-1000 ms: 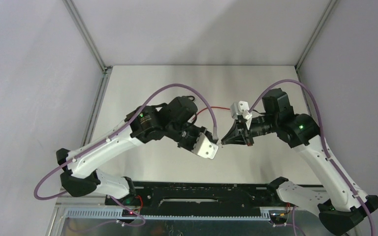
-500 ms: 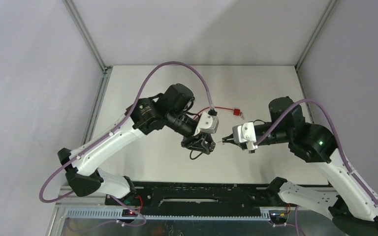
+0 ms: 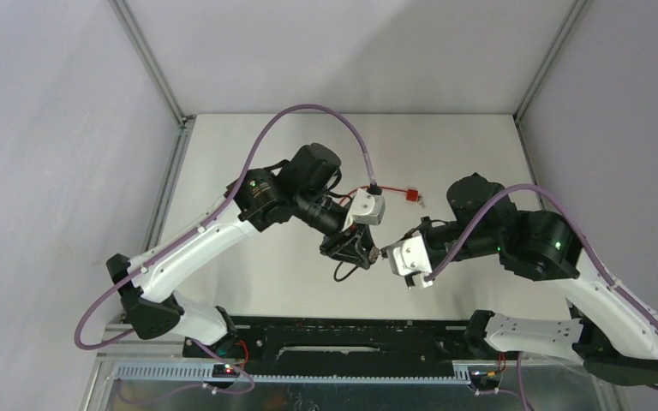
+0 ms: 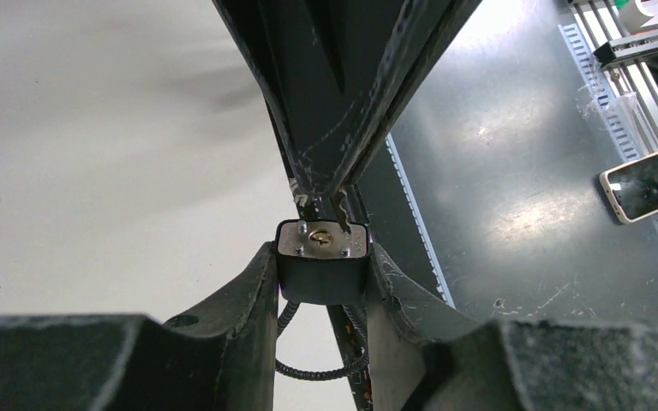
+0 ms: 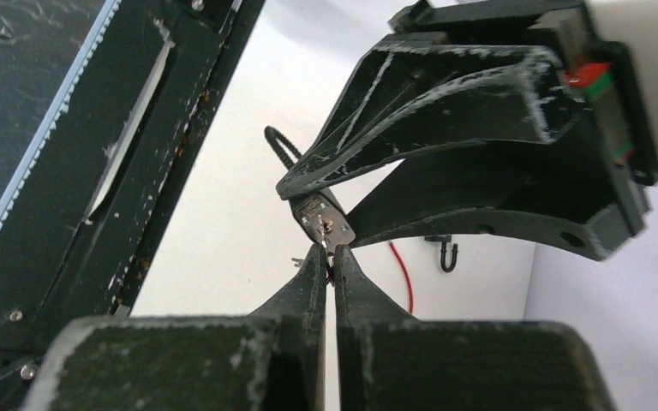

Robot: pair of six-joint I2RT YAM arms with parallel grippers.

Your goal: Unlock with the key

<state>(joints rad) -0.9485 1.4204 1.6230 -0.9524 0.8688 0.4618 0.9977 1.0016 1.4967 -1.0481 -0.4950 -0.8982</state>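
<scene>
My left gripper (image 4: pixel 321 257) is shut on a small black padlock (image 4: pixel 321 272) and holds it by its sides, the metal keyhole face (image 4: pixel 308 244) turned toward the right gripper. The padlock's cable shackle (image 4: pixel 313 371) hangs below. The right gripper (image 5: pixel 327 253) is shut on the key (image 4: pixel 341 210). The key's blade tip touches the padlock face just right of the brass keyhole; whether it has entered I cannot tell. From above, the left gripper (image 3: pixel 358 248) and the right gripper (image 3: pixel 387 253) meet tip to tip over the table's near middle.
A second key with a red tag (image 3: pixel 411 195) lies on the table behind the grippers, at the end of a red cord (image 3: pixel 383 187). A small black hook (image 5: pixel 448 253) sits near it. The black base rail (image 3: pixel 351 330) runs along the near edge.
The left wrist has rolled over with the padlock and settled. The right arm has turned and risen a little, bringing the key tip up against the padlock's face.
</scene>
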